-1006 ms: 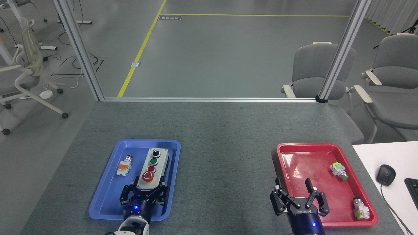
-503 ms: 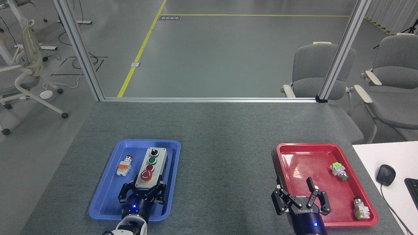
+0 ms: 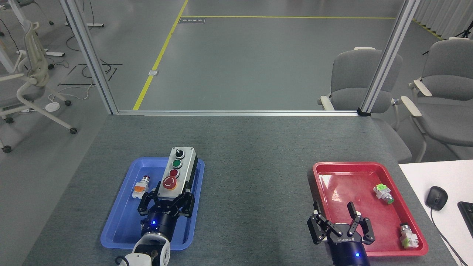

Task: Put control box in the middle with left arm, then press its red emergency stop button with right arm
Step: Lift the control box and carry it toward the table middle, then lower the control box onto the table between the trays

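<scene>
The dark-grey felt-covered table (image 3: 255,147) carries a blue plastic tray (image 3: 122,221) at about 8 o'clock from its centre and a red plastic tray (image 3: 332,173) at about 4 o'clock, with the bare middle (image 3: 255,192) between them. The elongated light-grey control box with a black base (image 3: 177,173) hangs over the blue tray, apparently lifted, its far end overlapping the tray's far rim. Its long axis runs from 6 to 12 o'clock, leaning slightly toward 1 o'clock. The left hand (image 3: 167,199) is closed on the box's near end, one finger on each long side. From this hand the middle lies at roughly 3 o'clock, so the coming carry is judged to be a sideways one.

The right hand (image 3: 340,221) hovers over the red tray's near left corner, fingers spread, holding nothing; the middle lies at about 9 o'clock from it.

The round red mushroom-headed emergency stop button (image 3: 170,182) sits nearest the left hand. A small loose orange-and-white push-button (image 3: 140,188) lies in the blue tray at 9 o'clock from the box.
</scene>
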You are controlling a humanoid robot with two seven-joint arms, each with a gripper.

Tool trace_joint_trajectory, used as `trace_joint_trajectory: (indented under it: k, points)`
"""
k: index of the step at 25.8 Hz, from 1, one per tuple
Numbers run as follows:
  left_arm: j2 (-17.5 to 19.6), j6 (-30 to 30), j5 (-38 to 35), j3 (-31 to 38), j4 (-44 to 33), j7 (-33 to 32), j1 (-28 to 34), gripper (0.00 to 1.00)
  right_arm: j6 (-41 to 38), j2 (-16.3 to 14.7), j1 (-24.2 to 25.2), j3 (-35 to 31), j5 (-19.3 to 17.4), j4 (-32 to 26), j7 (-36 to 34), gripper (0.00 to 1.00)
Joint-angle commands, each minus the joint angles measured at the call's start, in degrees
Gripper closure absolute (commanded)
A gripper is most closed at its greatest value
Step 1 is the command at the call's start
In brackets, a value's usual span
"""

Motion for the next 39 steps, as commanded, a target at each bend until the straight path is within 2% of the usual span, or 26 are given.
trace_joint_trajectory:
  k: [1, 5, 10, 15, 19, 29, 34, 39]
  points:
    - [-2.5, 0.3, -0.3, -2.2, -0.4, 0.0, 0.1, 1.0, 0.3, 0.3, 0.0, 0.0, 0.0, 0.0, 0.4, 0.0]
    - [-6.2, 0.3, -0.8, -4.6, 0.3, -0.6, -0.6, 1.0, 0.3, 0.4, 0.0, 0.1, 0.1, -0.5, 0.3, 0.01]
    - [-9.0, 2.6, -0.8, -10.2, 1.3, -2.5, -1.5, 1.0, 0.4, -0.2, 0.1, 0.1, 0.2, -0.2, 0.4, 0.0]
    - [-9.1, 6.6, -0.2, -17.3, 4.0, -2.6, -1.5, 1.0, 0.1, -0.4, 0.2, 0.1, 0.1, -0.1, 0.5, 0.0]
    - [-9.1, 6.8, -0.1, -21.7, 6.0, -2.6, -1.7, 1.0, 0.1, -0.1, 0.0, -0.1, 0.3, -0.1, 0.5, 0.0]
    - [-9.2, 6.6, -0.1, -27.4, 8.1, -2.9, -4.6, 1.0, 0.1, 0.1, 0.0, -0.3, 0.5, -0.1, 0.5, 0.01]
    - [-9.3, 6.8, -0.1, -33.3, 8.5, -3.0, -5.8, 1.0, 0.2, -0.2, 0.0, -0.4, 0.5, 0.0, 0.5, 0.0]
    - [-9.3, 6.7, 0.1, -35.4, 8.9, -5.2, -6.0, 1.0, 0.3, -0.1, 0.0, -0.4, 0.5, 0.0, 0.5, 0.01]
